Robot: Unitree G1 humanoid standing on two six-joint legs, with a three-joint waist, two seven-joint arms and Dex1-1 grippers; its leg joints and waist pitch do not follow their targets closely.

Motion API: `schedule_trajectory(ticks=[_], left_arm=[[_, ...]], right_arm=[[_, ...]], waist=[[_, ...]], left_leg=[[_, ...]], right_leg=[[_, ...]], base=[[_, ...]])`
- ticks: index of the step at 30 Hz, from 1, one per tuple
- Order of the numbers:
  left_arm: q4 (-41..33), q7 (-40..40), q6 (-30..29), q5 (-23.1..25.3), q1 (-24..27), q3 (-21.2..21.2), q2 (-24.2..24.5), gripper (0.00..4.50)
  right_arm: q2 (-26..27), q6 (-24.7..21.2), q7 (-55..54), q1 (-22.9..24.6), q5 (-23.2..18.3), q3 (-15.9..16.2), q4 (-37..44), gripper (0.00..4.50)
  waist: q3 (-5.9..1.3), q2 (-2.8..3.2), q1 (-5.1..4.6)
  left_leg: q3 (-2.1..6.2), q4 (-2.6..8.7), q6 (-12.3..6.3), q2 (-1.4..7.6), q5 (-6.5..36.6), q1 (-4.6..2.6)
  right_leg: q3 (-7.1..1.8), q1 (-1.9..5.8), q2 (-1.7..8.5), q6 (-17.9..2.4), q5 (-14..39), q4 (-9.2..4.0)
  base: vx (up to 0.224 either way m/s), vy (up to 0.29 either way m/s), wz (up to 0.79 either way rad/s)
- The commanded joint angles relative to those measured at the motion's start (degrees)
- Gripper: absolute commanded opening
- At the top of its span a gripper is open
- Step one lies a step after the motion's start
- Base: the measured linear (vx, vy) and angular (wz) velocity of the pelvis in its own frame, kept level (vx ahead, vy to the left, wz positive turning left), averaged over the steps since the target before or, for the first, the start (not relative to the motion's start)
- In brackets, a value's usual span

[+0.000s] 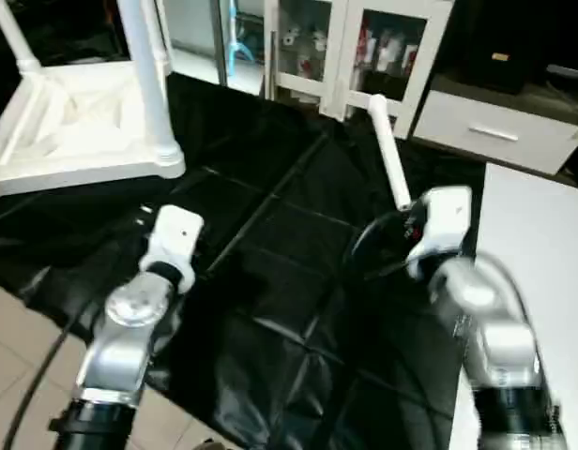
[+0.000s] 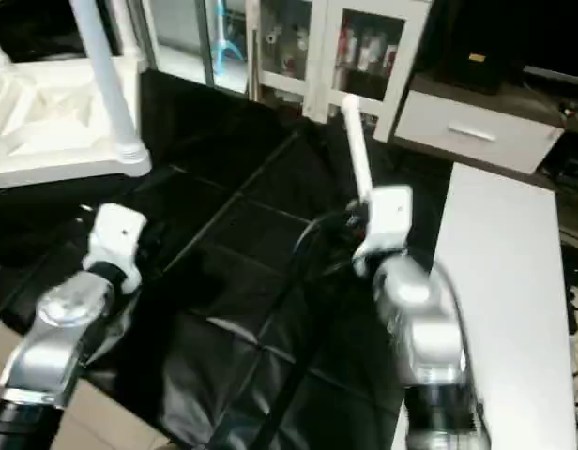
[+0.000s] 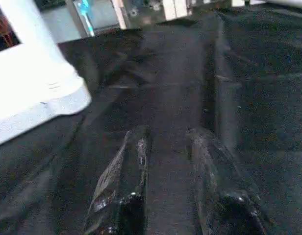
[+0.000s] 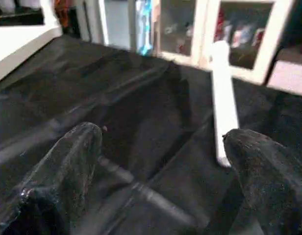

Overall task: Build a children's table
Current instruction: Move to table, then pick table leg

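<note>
A black, creased sheet [image 1: 270, 281] covers the work table. Beyond its far edge stands a white glass-doored cabinet [image 1: 364, 47]; a white drawer unit [image 1: 495, 131] sits far right. Beige floor tiles [image 1: 7, 347] lie near left.

The two eye views look from the head forward and down over both forearms at the black desk [image 1: 270, 281]. Each wrist view looks low and near along its own fingers across that desk; all share the far cabinet [image 4: 229, 29]
</note>
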State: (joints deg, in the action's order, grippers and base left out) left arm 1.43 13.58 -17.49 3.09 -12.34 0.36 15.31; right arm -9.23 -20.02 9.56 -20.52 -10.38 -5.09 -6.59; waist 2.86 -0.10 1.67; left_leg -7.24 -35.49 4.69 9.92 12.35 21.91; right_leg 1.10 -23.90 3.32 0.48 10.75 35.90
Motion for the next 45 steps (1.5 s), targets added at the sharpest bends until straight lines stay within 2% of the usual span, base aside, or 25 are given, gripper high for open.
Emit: schedule_trajectory(ticks=[1, 2, 3, 4, 5, 7, 8, 10, 13, 14, 15, 17, 18, 19, 20, 22, 23, 25, 27, 30, 31, 35, 38, 42, 45], left_arm=[[-1.35, 1.48, -0.51, -0.96, -1.16, -0.02, 0.42, 1.40], [-1.95, 2.03, -0.89, -1.35, -1.26, -0.14, 0.68, 1.40], [-2.88, 2.76, -1.49, -1.87, -1.33, -0.32, 0.95, 1.40], [-4.08, 3.45, -2.30, -2.64, -1.22, -0.36, 0.88, 1.40], [-4.08, 3.45, -2.30, -2.64, -1.22, -0.36, 0.88, 1.40], [-6.40, 4.40, -3.82, -3.79, -0.91, -0.33, 0.63, 1.40], [-7.86, 4.64, -4.72, -4.11, -0.60, -0.34, 0.65, 1.40], [-9.22, 4.87, -5.51, -4.44, -0.19, -0.20, 0.90, 1.40], [-12.26, 5.87, -6.94, -5.57, 0.75, 0.01, 1.59, 1.40], [-17.10, 8.19, -9.59, -7.76, 1.95, 0.22, 3.10, 1.40], [-21.87, 11.33, -12.29, -10.42, 2.52, 0.34, 5.12, 1.40], [-24.15, 12.81, -13.43, -11.90, 2.61, 0.44, 6.07, 1.40], [-25.55, 13.40, -14.21, -12.82, 2.73, 0.54, 6.41, 1.40], [-28.48, 14.90, -16.09, -15.28, 2.35, 0.83, 7.22, 1.40], [-32.16, 16.24, -18.77, -18.28, 1.98, 1.22, 8.05, 1.40], [-35.13, 17.17, -21.52, -21.01, 1.40, 1.52, 8.68, 1.40], [-36.64, 17.45, -23.36, -21.89, 0.49, 1.44, 9.30, 1.40], [-38.70, 17.62, -26.40, -22.89, -1.24, 1.43, 10.33, 1.40], [-40.20, 17.17, -29.27, -23.41, -2.77, 2.15, 11.32, 1.40], [-41.06, 17.09, -32.30, -24.31, -4.53, 3.78, 13.29, 1.40], [-41.35, 17.19, -32.98, -24.70, -4.70, 4.32, 14.05, 1.40], [-43.91, 16.70, -36.45, -26.58, -3.96, 5.42, 15.49, 1.40], [-46.00, 16.11, -38.91, -27.50, -3.13, 5.86, 15.35, 1.40], [-47.66, 15.58, -40.81, -28.73, -2.36, 5.91, 15.53, 1.40], [-47.82, 15.35, -41.21, -29.17, -2.32, 5.81, 15.82, 1.40]], right_arm=[[-1.54, 2.26, -0.69, -3.89, 0.65, -2.01, -7.54, 4.44], [-2.52, 3.76, -0.42, -6.85, 0.54, -2.92, -12.66, 4.44], [-3.72, 5.83, 0.08, -10.67, 0.23, -4.15, -19.33, 4.44], [-4.70, 7.23, 2.04, -13.57, -0.69, -5.02, -24.44, 4.44], [-4.70, 7.23, 2.04, -13.57, -0.69, -5.02, -24.44, 4.44], [-6.63, 9.48, 5.41, -18.50, -1.59, -6.15, -33.80, 4.44], [-7.77, 11.33, 7.12, -21.25, -1.84, -6.78, -39.21, 4.44], [-8.60, 12.63, 6.51, -23.11, -1.77, -7.36, -42.82, 4.44], [-10.03, 14.74, 5.30, -26.37, -1.92, -8.66, -48.88, 4.44], [-11.45, 16.45, 5.14, -29.91, -2.05, -10.05, -54.53, 4.44], [-12.32, 17.06, 6.45, -32.81, -2.89, -11.72, -58.90, 4.44], [-12.66, 17.10, 7.27, -33.90, -3.40, -12.42, -60.59, 4.44], [-12.86, 17.06, 7.63, -34.22, -3.49, -12.55, -61.07, 4.44], [-13.18, 17.13, 8.66, -34.99, -3.53, -12.69, -62.30, 4.44], [-13.60, 17.34, 9.88, -35.70, -3.39, -12.61, -63.32, 4.44], [-14.05, 18.03, 10.37, -36.39, -2.81, -12.24, -64.40, 4.44], [-14.30, 18.73, 10.50, -37.17, -2.67, -12.50, -65.41, 4.44], [-14.78, 20.11, 9.89, -38.38, -1.73, -12.59, -67.18, 4.44], [-15.11, 21.18, 9.59, -39.13, -0.25, -11.95, -68.26, 4.44], [-15.39, 22.73, 7.41, -40.00, 1.68, -10.89, -68.98, 4.44], [-15.41, 23.15, 6.94, -40.41, 1.79, -10.98, -69.14, 4.44], [-15.45, 24.19, 6.85, -41.49, 2.42, -10.79, -69.82, 4.44], [-15.48, 24.49, 6.65, -41.94, 2.53, -11.48, -70.28, 4.44], [-15.49, 24.48, 7.91, -42.33, 2.48, -12.22, -70.55, 4.44], [-15.66, 24.21, 8.43, -42.39, 3.18, -11.74, -70.66, 4.44]], waist=[[-2.92, 0.57, -0.35], [-3.16, 0.63, -0.44], [-3.36, 0.83, -0.15], [-3.29, 0.30, -0.50], [-3.44, 0.46, -0.43], [-3.39, 0.28, -0.09], [-3.51, 0.12, -0.05], [-3.69, 0.51, 0.22], [-3.68, 0.48, 0.28], [-2.44, 0.11, 0.41], [-2.32, 0.01, 0.40], [-1.59, 0.25, 0.89], [-0.33, 0.67, 1.12], [-0.23, 0.50, 0.95], [1.49, 1.40, 1.32], [1.86, 0.84, 1.42], [2.10, 0.87, 1.56], [3.63, 1.53, 2.14], [4.11, 1.25, 2.41], [4.61, 1.47, 2.59], [5.15, 1.05, 2.66], [6.50, 1.06, 2.59], [6.88, 1.11, 2.80], [7.86, 1.02, 3.20], [7.96, 1.08, 3.45]], left_leg=[[-0.25, 5.04, 1.64, 1.51, 18.00, -0.89], [-0.24, 5.04, 1.73, 1.37, 16.34, -0.37], [-0.35, 4.91, 1.74, 1.53, 15.87, -0.63], [-0.44, 4.80, 1.53, 1.33, 15.49, -0.39], [-0.48, 4.66, 1.42, 1.38, 15.33, -0.28], [-1.13, 4.40, 0.30, 1.53, 14.33, -0.68], [-1.24, 4.31, -0.61, 1.46, 12.46, 0.06], [-1.47, 4.03, -1.41, 1.62, 9.08, -0.01], [-1.63, 3.79, -2.29, 1.53, 6.42, 0.14], [-1.76, 4.08, -3.56, 1.56, 6.10, 0.41], [-1.69, 4.19, -3.89, 1.47, 6.45, 0.56], [-1.97, 4.02, -5.63, 1.61, 5.96, 0.21], [-1.89, 4.35, -5.74, 1.67, 7.34, 0.40], [-2.01, 4.40, -5.74, 1.71, 8.76, 0.48], [-1.71, 4.97, -4.53, 1.96, 12.16, 0.43], [-1.76, 4.95, -3.88, 1.87, 12.39, 0.39], [-1.79, 4.92, -3.99, 1.88, 11.68, 0.43], [-1.85, 5.11, -4.39, 1.91, 11.36, 0.40], [-1.77, 4.86, -5.32, 1.68, 7.32, 0.95], [-2.04, 4.21, -8.48, 1.31, -1.39, 1.50], [-2.08, 4.12, -9.78, 1.16, -4.27, 1.84], [-2.46, 3.84, -13.24, 1.60, -7.33, 1.58], [-2.61, 3.28, -15.52, 1.63, -11.94, 1.65], [-2.79, 3.51, -15.35, 2.12, -8.35, 1.37], [-2.88, 3.63, -14.47, 2.26, -7.14, 1.11]], right_leg=[[-1.64, 1.82, 2.68, -7.28, 20.23, -5.55], [-1.58, 2.41, 2.83, -7.92, 19.15, -5.24], [-1.60, 2.22, 2.96, -8.34, 17.99, -5.16], [-1.44, 2.37, 2.76, -9.43, 16.42, -4.94], [-1.45, 2.61, 2.97, -10.08, 15.59, -4.57], [-1.61, 2.17, 2.89, -10.74, 13.62, -4.82], [-1.43, 2.96, 3.12, -11.78, 13.03, -4.57], [-1.47, 2.83, 2.98, -12.67, 8.45, -4.24], [-1.34, 3.12, 2.81, -14.78, 2.35, -3.56], [-1.31, 2.70, 2.76, -15.85, 0.55, -3.50], [-1.24, 2.92, 2.74, -15.96, 1.24, -3.45], [-1.33, 2.14, 2.54, -16.57, 0.36, -3.46], [-1.30, 1.48, 2.48, -16.61, 1.88, -3.79], [-1.28, 1.63, 2.37, -16.60, 3.60, -3.96], [-1.37, 1.05, 2.74, -16.66, 7.77, -4.14], [-1.47, 1.43, 2.90, -16.69, 8.80, -4.21], [-1.54, 1.33, 2.92, -16.94, 8.51, -4.16], [-1.68, 0.91, 3.02, -17.57, 10.21, -4.35], [-1.75, 1.32, 3.18, -18.18, 7.55, -3.94], [-1.77, 1.44, 2.82, -20.30, -2.07, -2.95], [-1.73, 1.43, 2.66, -20.51, -5.93, -2.53], [-1.76, 1.15, 2.86, -22.73, -10.04, -2.02], [-1.78, 0.88, 2.52, -23.69, -15.55, -1.36], [-1.85, 0.79, 2.90, -24.31, -9.51, -1.79], [-1.88, 0.75, 2.92, -24.01, -7.03, -1.95]], base=[[0.000, 0.000, 0.00], [0.000, 0.000, 0.00], [0.000, 0.000, 0.00], [0.000, 0.000, 0.00], [0.000, 0.000, 0.00], [0.000, 0.000, 0.00], [0.000, 0.000, 0.00], [0.000, 0.000, 0.00], [0.000, 0.000, 0.00], [0.000, 0.000, 0.00], [0.000, 0.000, 0.00], [0.000, 0.000, 0.00], [0.000, 0.000, 0.00], [0.000, 0.000, 0.00], [0.000, 0.000, 0.00], [0.000, 0.000, 0.00], [0.000, 0.000, 0.00], [0.000, 0.000, 0.00], [0.000, 0.000, 0.00], [0.000, 0.000, 0.00], [0.000, 0.000, 0.00], [0.000, 0.000, 0.00], [0.000, 0.000, 0.00], [0.000, 0.000, 0.00], [0.000, 0.000, 0.00]])
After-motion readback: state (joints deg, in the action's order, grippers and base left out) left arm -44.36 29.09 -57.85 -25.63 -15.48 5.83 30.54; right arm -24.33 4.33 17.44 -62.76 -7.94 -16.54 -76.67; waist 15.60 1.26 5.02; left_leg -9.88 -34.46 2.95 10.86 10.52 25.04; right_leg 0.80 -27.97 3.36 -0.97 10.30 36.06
